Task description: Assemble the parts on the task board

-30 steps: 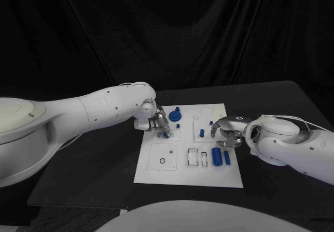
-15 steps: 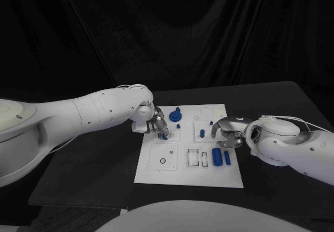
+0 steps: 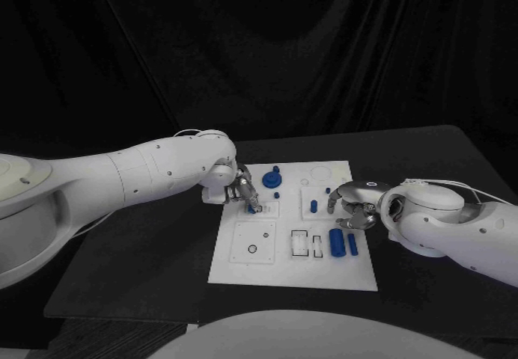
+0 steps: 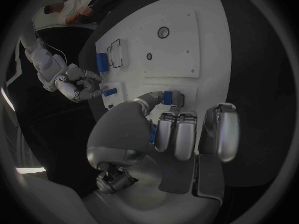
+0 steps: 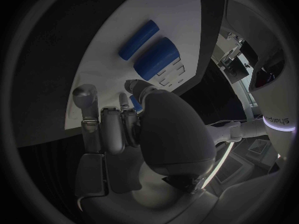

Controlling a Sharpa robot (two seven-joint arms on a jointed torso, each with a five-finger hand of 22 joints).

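My left hand (image 3: 239, 191) pinches a small blue part (image 4: 172, 97) against the board (image 3: 259, 265) at its far left corner, other fingers curled. My right hand (image 3: 354, 212) hovers at the board's right edge, fingers curled in (whether they hold anything, I cannot tell). Just beside it lie two blue cylinders (image 3: 337, 243); beyond my left hand stands a blue disc (image 3: 270, 179).

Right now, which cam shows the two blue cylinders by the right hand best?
Right wrist view: the two blue cylinders lie large and unobstructed on the task board. Head view shows them small beside the right hand; left wrist view shows one, tiny.
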